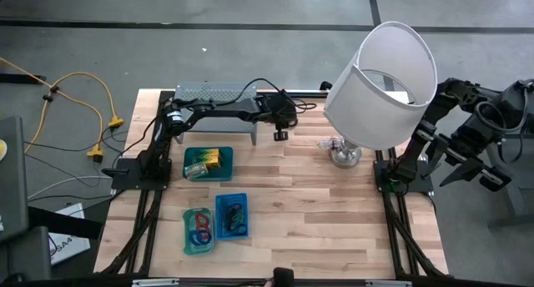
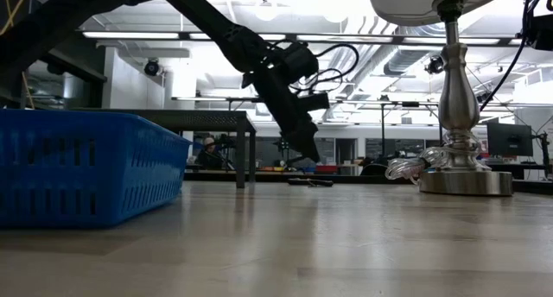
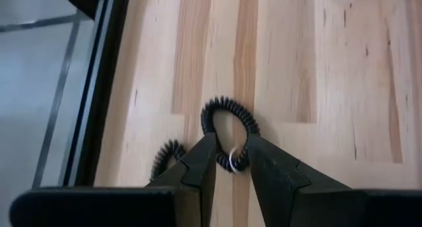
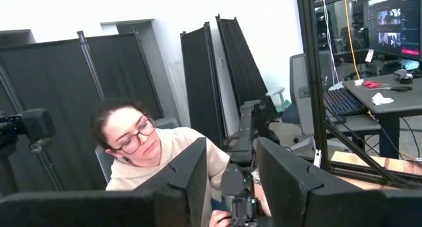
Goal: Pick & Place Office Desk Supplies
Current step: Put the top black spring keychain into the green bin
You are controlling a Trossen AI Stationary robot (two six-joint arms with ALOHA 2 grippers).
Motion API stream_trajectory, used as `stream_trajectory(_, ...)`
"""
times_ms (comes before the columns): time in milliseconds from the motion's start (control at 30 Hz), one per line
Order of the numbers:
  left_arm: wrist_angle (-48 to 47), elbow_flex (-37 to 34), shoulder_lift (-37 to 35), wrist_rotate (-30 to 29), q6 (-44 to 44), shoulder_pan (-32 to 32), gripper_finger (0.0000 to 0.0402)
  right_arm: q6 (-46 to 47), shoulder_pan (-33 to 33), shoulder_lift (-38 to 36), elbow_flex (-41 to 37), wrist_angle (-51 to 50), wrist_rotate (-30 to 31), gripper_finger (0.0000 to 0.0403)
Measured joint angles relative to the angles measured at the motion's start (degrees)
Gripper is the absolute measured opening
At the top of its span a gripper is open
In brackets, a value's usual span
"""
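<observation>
Black coiled loop (image 3: 230, 131) below left pincer (image 3: 230, 162) fingertips, on wood table (image 3: 316, 68).

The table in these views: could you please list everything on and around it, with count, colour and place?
Trays: three; a green one holding yellow-green packets, a blue one and a teal one holding rings and loops; left half of the table.
Coiled loop: one whole, black, on the wood below the left gripper's fingertips; part of another shows beside it.
Rack: one, grey perforated metal, far edge of the table.
Lamp: one, white shade tilted, silver base, right side.
Person: one, seated beyond the table, in the right wrist view.
Left gripper: above the loop, jaws not yet astride it.
Right gripper: off the table's right edge, open, holding nothing.
</observation>
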Motion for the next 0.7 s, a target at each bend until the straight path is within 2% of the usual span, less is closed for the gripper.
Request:
stream_trajectory(267,0.85,0.04,0.35,0.52,0.03,-0.24,0.0086,0.0,0.01,0.0,0.0,0.0,-0.01,0.012)
stream_trajectory(533,1.57,0.04,0.36,1.16,0.03,-0.62,0.0136,0.0,0.01,0.0,0.0,0.0,-0.01,0.012)
stream_trajectory(700,2.36,0.04,0.36,0.9,0.04,-1.05,0.0146,0.0,-0.01,0.0,0.0,0.0,0.01,0.012)
